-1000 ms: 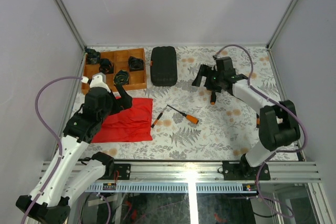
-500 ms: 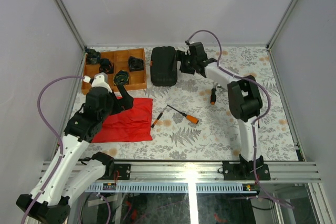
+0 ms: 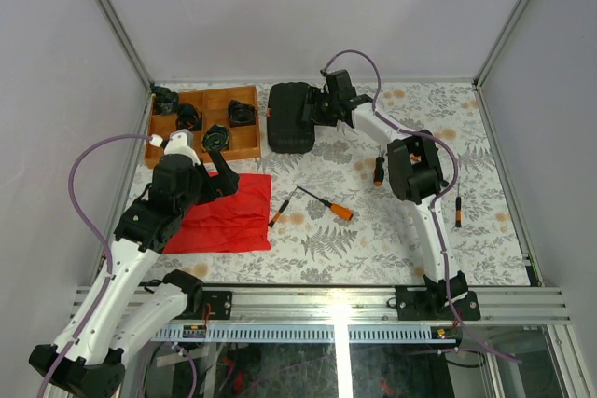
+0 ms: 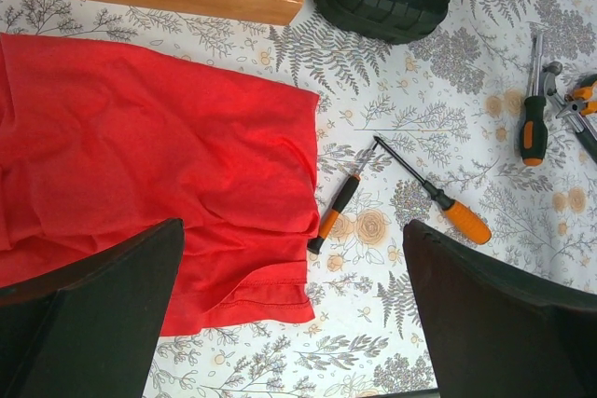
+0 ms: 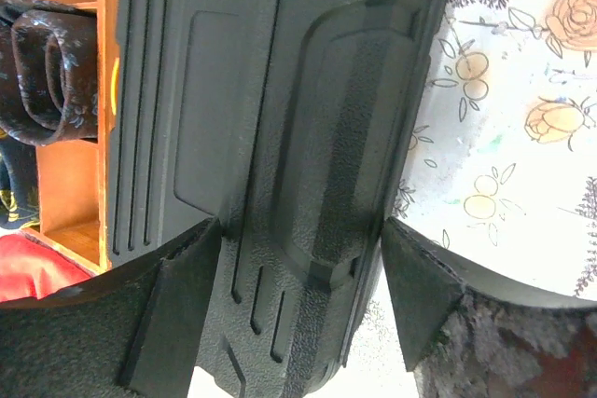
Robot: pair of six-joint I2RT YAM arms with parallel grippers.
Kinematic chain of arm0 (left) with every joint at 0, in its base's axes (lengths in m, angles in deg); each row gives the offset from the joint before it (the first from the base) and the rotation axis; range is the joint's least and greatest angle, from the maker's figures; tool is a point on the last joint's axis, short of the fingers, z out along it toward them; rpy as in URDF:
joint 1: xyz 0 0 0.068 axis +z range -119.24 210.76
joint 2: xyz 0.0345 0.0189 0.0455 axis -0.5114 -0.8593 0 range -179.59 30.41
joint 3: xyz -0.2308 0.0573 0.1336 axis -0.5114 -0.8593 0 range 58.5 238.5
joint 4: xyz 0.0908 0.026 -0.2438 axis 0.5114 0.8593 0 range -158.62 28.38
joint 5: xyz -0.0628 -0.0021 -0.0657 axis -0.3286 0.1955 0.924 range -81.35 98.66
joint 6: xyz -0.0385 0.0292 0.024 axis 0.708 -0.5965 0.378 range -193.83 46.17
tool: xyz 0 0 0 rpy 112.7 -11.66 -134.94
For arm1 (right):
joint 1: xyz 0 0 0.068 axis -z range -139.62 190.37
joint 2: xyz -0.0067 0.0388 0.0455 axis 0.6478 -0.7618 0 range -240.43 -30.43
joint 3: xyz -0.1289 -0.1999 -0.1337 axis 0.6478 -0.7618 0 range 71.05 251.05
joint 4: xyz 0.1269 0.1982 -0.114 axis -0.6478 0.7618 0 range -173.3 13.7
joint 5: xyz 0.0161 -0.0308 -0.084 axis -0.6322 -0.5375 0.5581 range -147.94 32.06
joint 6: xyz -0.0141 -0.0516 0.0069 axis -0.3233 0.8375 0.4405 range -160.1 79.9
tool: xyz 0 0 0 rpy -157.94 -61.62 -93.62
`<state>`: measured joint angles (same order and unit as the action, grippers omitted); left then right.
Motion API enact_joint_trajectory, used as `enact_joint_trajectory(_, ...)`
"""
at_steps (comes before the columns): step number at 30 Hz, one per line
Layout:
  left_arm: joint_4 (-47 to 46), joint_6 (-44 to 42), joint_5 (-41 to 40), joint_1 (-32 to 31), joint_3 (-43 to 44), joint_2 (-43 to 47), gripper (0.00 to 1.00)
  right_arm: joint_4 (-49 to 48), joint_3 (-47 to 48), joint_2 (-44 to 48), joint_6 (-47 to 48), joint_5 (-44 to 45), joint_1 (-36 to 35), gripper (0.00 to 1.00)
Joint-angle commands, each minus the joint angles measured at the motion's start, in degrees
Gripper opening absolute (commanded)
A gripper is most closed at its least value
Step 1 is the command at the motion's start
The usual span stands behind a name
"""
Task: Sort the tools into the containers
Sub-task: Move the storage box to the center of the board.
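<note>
1. Right gripper (image 5: 300, 226): fingers (image 5: 173, 314) are spread wide and hold nothing. The black case (image 3: 291, 118) lies directly under and ahead of them, lid facing up. Cannot tell whether they touch it.
2. Key relation: the case's long axis runs straight ahead of the fingers, parallel to them. The two fingers straddle the case's right long edge. A small orange spot (image 5: 114, 81) sits on the case edge, out beyond the left-hand finger; possibly the latch.
3. Judgement: the lid must be opened first, so the fingers need that edge rather than the lid's middle.
4. Left gripper (image 4: 294, 226): fingers are released and empty, above the edge of the red cloth (image 4: 140, 156). The short screwdriver (image 4: 334, 213) and long screwdriver (image 4: 434, 191) lie ahead, between the fingers. The left arm is nearer these; the right arm is nearer the case.
5. Counts:
   - Case: one.
   - Loose tools: at least five. These include the two above, a black-handled screwdriver (image 3: 378, 170) and a slim orange tool (image 3: 459, 212).
   - A fifth tool is cut off at the edge of the left wrist view.
   - Wooden tray (image 3: 244, 144): one.
   - Cloth: one.
</note>
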<state>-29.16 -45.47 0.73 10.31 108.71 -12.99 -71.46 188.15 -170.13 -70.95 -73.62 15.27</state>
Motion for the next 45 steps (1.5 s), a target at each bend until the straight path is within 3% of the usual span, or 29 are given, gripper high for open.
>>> enact_joint_trajectory(1, -3.4, -1.6, 1.7, 0.5, -0.6, 0.6, 1.0, 1.9, 3.1, -0.2, 0.9, 1.1, -0.4, 0.72)
enact_joint_trajectory(9, -3.6, -1.6, 2.1, 0.5, -0.8, 0.7, 1.0, 3.2, 1.4, -0.8, 1.6, 1.2, -0.4, 0.49)
enact_joint_trajectory(13, -3.7, -1.7, 2.3, 0.5, -0.7, 0.4, 1.0, 1.3, -3.9, 1.7, 2.8, 2.0, -0.4, 0.45)
enact_joint_trajectory(26, -3.2, -1.4, 1.1, 0.4, -0.7, 0.8, 1.0, 1.4, -15.1, 9.5, 8.1, 2.2, -0.4, 0.44)
enact_joint_trajectory(33, -0.9, 0.7, -5.9, 0.5, 0.1, 3.5, 1.0, 1.7, -27.4, 17.9, 9.9, 9.7, -0.2, 0.45)
enact_joint_trajectory(45, -0.5, 1.5, -7.9, 0.5, -0.2, 4.4, 1.0, -0.3, -47.7, 32.2, 14.9, 14.4, -0.2, 0.48)
